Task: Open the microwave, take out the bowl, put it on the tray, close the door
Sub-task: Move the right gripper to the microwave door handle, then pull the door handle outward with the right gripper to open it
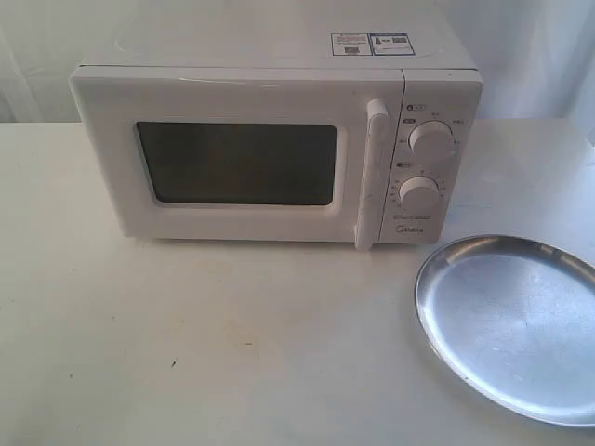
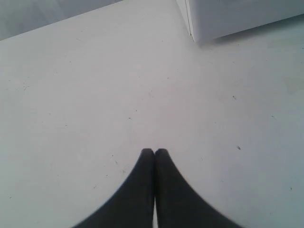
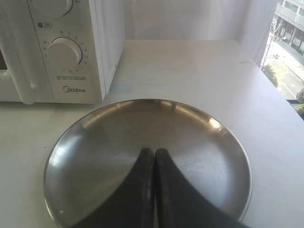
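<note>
The white microwave stands at the back of the table, its door closed, with the vertical bar handle beside the two knobs. The bowl is hidden. The silver tray lies at the front right. Neither gripper shows in the exterior view. My left gripper is shut and holds nothing, over bare table near a microwave corner. My right gripper is shut and holds nothing, above the tray, with the microwave's knob panel beyond it.
The white table spreads in front of the microwave. In the right wrist view a window with a street outside lies past the table's edge. A white backdrop hangs behind the microwave.
</note>
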